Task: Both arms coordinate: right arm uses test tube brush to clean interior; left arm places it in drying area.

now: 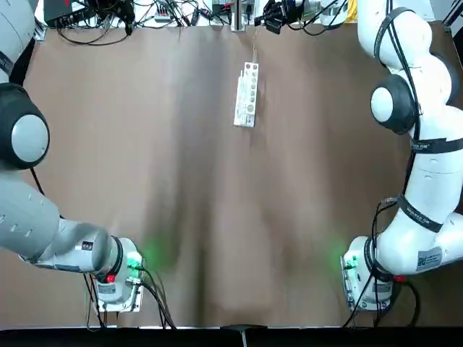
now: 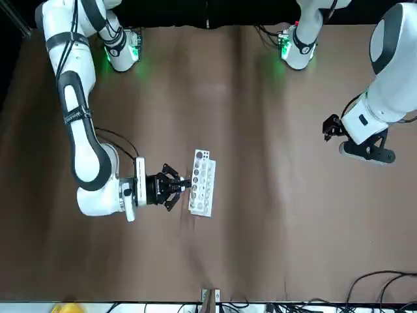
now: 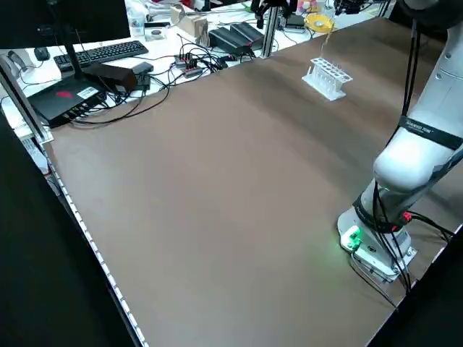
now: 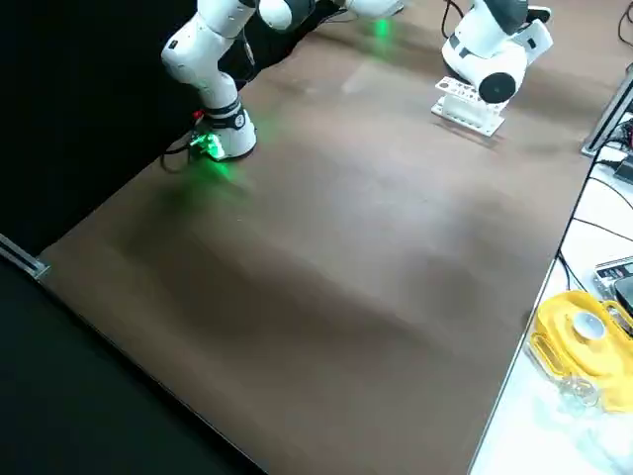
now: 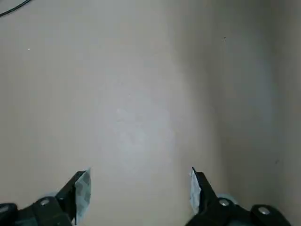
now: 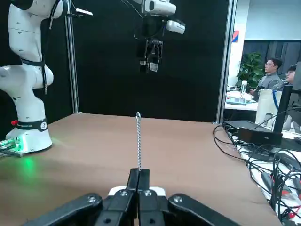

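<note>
The drying area, a white rack (image 1: 247,94) with two rows of holes, stands at the far middle of the brown table (image 1: 217,217). In the front view my right gripper (image 2: 176,186) lies level just beside the rack (image 2: 202,182). The right wrist view shows that gripper (image 6: 138,176) shut on the thin test tube brush (image 6: 138,141), which sticks straight out past the fingertips. White parts of the gripper show under them. My left gripper (image 2: 365,150) hangs over the table's left side, far from the rack. Its wrist view shows it (image 5: 138,188) open over bare table.
Cables and electronics (image 1: 145,14) line the far edge. A keyboard (image 3: 108,52) and boxes lie on a side desk, and a yellow object (image 4: 584,332) sits beyond the table edge. Both arm bases (image 1: 119,271) (image 1: 365,271) glow green. People (image 6: 270,70) sit in the background.
</note>
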You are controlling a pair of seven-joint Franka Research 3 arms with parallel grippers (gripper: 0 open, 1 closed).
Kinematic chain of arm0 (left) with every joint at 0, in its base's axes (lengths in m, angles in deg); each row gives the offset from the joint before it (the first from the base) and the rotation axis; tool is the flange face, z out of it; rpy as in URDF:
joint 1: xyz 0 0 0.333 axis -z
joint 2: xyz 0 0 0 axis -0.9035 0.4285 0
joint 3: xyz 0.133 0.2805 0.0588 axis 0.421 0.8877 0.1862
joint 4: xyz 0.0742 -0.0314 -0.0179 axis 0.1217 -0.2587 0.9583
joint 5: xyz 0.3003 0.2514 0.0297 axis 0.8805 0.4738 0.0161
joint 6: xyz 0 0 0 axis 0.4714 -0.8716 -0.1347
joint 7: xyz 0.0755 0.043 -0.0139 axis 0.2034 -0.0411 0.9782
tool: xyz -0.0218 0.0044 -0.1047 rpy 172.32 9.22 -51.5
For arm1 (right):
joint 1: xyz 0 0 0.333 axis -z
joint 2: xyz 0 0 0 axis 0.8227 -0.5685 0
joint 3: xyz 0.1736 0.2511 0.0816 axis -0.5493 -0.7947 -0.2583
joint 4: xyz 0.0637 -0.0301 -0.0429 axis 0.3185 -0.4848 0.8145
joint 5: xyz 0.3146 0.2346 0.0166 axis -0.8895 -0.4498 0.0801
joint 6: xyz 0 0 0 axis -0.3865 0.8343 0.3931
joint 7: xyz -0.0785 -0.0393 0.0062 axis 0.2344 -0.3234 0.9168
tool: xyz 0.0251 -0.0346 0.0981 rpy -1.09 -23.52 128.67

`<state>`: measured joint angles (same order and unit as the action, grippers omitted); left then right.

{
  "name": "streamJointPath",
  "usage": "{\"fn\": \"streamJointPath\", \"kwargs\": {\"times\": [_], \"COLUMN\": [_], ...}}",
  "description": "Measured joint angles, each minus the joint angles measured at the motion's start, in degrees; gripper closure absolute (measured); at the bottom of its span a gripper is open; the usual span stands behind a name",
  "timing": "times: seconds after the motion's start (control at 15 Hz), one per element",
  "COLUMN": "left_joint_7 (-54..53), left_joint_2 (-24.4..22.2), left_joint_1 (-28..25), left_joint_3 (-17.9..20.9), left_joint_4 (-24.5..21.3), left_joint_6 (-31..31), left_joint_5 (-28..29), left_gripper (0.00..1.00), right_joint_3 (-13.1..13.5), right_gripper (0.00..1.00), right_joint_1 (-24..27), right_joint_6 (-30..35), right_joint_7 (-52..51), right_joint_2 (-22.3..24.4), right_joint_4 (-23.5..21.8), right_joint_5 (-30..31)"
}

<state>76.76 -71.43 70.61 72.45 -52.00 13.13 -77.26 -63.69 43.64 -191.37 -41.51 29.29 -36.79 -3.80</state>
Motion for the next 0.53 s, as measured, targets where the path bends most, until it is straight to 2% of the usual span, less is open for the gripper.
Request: {"fn": "streamJointPath", "kwargs": {"times": [0.53], "left_joint_7": [0.0], "left_joint_2": [0.0], "left_joint_1": [0.0], "left_joint_3": [0.0], "left_joint_4": [0.0], "left_joint_6": [0.0], "left_joint_5": [0.0], "left_gripper": [0.01], "right_joint_3": [0.0], "right_gripper": [0.98], "right_joint_1": [0.0], "right_joint_6": [-1.1], "right_joint_7": [-0.2], "right_joint_2": [0.0], "right_joint_4": [0.0], "right_joint_5": [0.0]}}
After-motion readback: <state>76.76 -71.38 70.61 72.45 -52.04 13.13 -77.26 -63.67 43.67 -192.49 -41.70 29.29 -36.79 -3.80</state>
